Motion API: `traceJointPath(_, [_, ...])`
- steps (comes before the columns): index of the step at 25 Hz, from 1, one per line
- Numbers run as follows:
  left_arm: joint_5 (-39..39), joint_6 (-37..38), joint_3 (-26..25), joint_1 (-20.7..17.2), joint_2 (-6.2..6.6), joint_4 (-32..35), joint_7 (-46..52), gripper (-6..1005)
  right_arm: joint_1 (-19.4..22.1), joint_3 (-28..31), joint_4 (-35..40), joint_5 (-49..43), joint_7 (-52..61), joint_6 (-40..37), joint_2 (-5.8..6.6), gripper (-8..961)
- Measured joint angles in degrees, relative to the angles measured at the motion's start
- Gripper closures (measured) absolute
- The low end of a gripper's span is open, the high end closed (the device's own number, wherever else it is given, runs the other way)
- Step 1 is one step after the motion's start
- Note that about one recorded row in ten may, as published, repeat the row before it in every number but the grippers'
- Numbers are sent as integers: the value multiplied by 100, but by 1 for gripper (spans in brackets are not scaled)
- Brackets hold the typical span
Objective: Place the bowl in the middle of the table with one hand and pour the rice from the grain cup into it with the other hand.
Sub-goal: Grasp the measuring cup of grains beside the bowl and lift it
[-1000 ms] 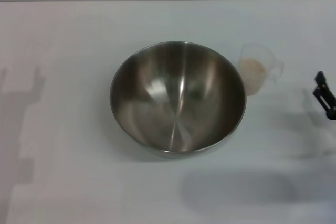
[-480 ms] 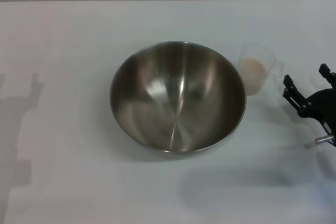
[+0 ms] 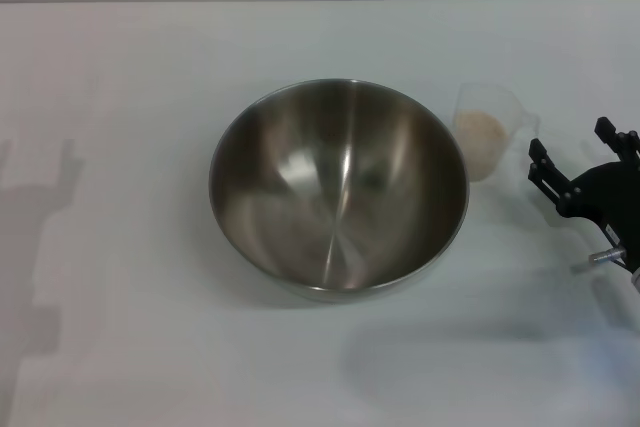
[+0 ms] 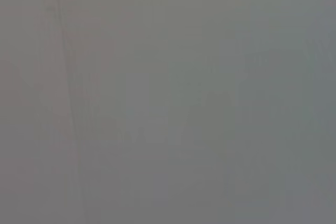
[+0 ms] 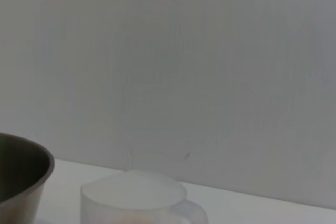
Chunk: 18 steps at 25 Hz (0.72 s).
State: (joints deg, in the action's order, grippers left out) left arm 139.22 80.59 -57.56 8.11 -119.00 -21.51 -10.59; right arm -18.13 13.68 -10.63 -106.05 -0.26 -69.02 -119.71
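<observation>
Bowl: the bowl point(image 3: 339, 190) stood upright near the middle of the table point(image 3: 130, 67), its shiny inside holding nothing; its rim also showed at one edge of the right wrist view point(image 5: 23, 174).
Cup: the cup point(image 3: 489, 131) stood upright just to the right of the bowl, close to its rim but whether touching could not be told; its handle pointed right, toward the right gripper. In the right wrist view it sat low and near point(image 5: 137, 201), beside the bowl.
Rice: a pale beige heap of rice point(image 3: 481, 133) lay inside the cup.
Right gripper: the right gripper point(image 3: 572, 155) was at the right edge of the head view, just right of the cup's handle and apart from it; its two black fingers point(image 3: 540, 161) were spread wide with nothing between them, tips pointing toward the cup.
Left gripper: out of sight in every view; the left wrist view showed only a plain grey surface.
</observation>
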Motion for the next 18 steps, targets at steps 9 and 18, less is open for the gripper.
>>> traceJointPath(9, [0, -1, 43, -11, -9, -10, 4, 191, 17, -68, -16, -18, -1, -1, 1, 116])
traceJointPath(18, [0, 16, 43, -24, -9, -3, 5, 191, -116, -46, -18, -8, -1, 54, 1, 115])
